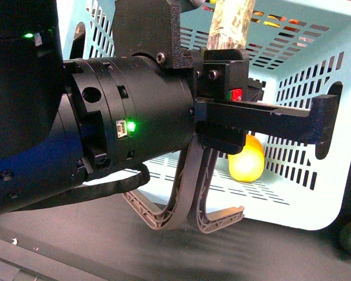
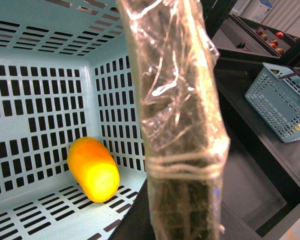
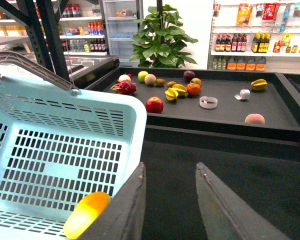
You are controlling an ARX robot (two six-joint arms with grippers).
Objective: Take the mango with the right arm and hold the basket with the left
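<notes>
The pale blue basket [image 1: 292, 193] stands on a dark table. The yellow mango [image 1: 245, 161] lies on the basket's floor by a corner. It also shows in the left wrist view [image 2: 92, 170] and the right wrist view [image 3: 86, 215]. My left gripper [image 2: 182, 225] is shut on the basket's tape-wrapped handle [image 2: 177, 100], which hides its fingers; the handle shows at the top of the front view [image 1: 231, 23]. My right gripper [image 3: 171, 167] is open and empty, just outside the basket's rim [image 3: 135, 130], over the dark surface, apart from the mango.
A black arm [image 1: 105, 129] fills the left of the front view, with two grey ribbed curved pieces [image 1: 187, 213] below it. A dark display counter [image 3: 225, 112] holds several fruits, among them a red apple [image 3: 154, 104]. A second blue basket [image 2: 282, 102] stands farther along the dark table.
</notes>
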